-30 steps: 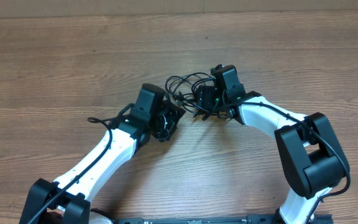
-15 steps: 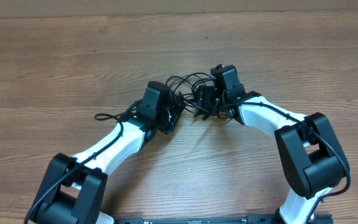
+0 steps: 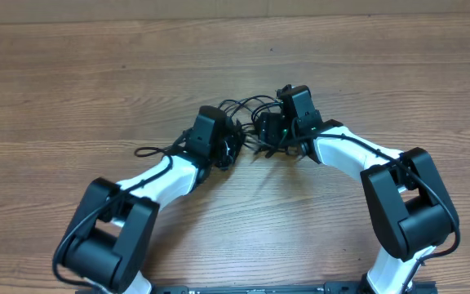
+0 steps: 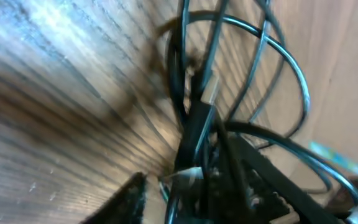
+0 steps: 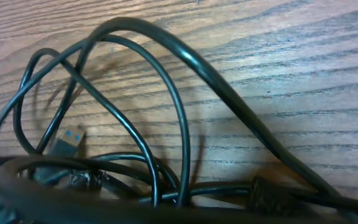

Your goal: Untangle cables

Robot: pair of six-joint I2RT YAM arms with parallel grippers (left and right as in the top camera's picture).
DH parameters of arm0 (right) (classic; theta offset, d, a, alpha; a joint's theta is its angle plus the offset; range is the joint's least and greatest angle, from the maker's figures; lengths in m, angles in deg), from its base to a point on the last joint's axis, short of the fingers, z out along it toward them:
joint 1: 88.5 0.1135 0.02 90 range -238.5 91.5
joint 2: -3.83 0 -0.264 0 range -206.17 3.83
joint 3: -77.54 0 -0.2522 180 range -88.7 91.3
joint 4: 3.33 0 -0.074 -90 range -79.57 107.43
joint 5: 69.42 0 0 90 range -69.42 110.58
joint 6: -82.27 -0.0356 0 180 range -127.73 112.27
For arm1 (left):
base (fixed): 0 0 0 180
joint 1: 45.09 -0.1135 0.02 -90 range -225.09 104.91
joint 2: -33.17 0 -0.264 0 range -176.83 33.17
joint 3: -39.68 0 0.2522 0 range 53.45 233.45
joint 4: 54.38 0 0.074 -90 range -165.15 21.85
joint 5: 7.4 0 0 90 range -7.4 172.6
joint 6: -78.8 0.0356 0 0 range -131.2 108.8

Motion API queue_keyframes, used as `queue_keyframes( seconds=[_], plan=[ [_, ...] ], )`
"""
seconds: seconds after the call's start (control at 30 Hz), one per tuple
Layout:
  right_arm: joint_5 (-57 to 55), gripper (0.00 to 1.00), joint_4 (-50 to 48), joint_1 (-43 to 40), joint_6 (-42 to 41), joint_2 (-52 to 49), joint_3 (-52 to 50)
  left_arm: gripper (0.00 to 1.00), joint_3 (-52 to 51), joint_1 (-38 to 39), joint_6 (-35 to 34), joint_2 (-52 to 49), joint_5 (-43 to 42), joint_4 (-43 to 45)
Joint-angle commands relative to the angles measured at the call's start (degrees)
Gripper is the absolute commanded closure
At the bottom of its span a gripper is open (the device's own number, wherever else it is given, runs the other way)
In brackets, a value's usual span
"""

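Note:
The cables (image 3: 247, 106) lie in one black tangle of loops on the wooden table, between my two grippers. My left gripper (image 3: 228, 147) is pushed into the tangle's left side. In the left wrist view, cables (image 4: 194, 124) and a silvery-tipped plug (image 4: 211, 87) run down into my left gripper (image 4: 185, 196). Both of its fingers (image 4: 129, 199) show, one a thin strip of wood away from the bundle. My right gripper (image 3: 269, 131) stands open at the tangle's right side. The right wrist view shows cable loops (image 5: 166, 93), a blue-tongued plug (image 5: 69, 140) and one strand blurred across the bottom.
The left arm's own black wire loops out onto the table (image 3: 148, 151). The left arm base (image 3: 108, 237) and right arm base (image 3: 406, 204) stand along the near edge. Bare wood table (image 3: 96, 73) stretches beyond and to both sides of the tangle.
My left arm has slid right and forward into the tangle, and its jaws have narrowed around the bundle. The right arm and the cable loops have stayed put.

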Motion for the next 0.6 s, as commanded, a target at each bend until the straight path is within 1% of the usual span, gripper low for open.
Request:
queue_keyframes(
  seconds=[0.0, 0.07, 0.17, 0.23, 0.33, 0.4, 0.47, 0.53, 0.57],
  plan=[
    [0.5, 0.25, 0.9, -0.3, -0.3, -1.4, 0.8, 0.96, 0.6, 1.5, -1.3, -2.5, -0.9, 1.4],
    [0.5, 0.25, 1.4, -0.3, -0.3, -1.4, 0.8, 0.96, 0.6, 1.5, -0.2, -2.5, -1.6, 1.5],
    [0.5, 0.25, 2.5, -0.3, -0.3, -1.4, 0.8, 0.96, 0.6, 0.5, 4.2, -1.5, -3.9, 1.4],
    [0.5, 0.25, 3.5, -0.3, -0.3, -1.4, 0.8, 0.96, 0.6, -1.1, 8.6, 0.0, -7.1, 1.4],
    [0.5, 0.25, 4.9, -0.3, -0.3, -1.4, 0.8, 0.96, 0.6, -4.2, 17.1, 3.8, -13.3, 0.6],
    [0.5, 0.29, 5.9, -0.6, -0.3, -1.4, 0.8, 0.96, 0.6, -6.4, 20.7, 7.2, -15.9, -2.6],
    [0.5, 0.34, 7.7, -0.9, -0.3, -1.4, 0.8, 0.96, 0.6, -8.6, 22.8, 10.8, -16.2, -7.5],
    [0.5, 0.47, 10.5, -1.6, -0.6, -1.4, 0.8, 0.96, 0.6, -11.2, 26.5, 15.5, -16.1, -12.4],
    [0.5, 0.51, 11.9, -2.0, -1.7, -1.4, 0.8, 0.96, 0.6, -12.1, 27.9, 17.3, -16.1, -13.9]
  ],
)
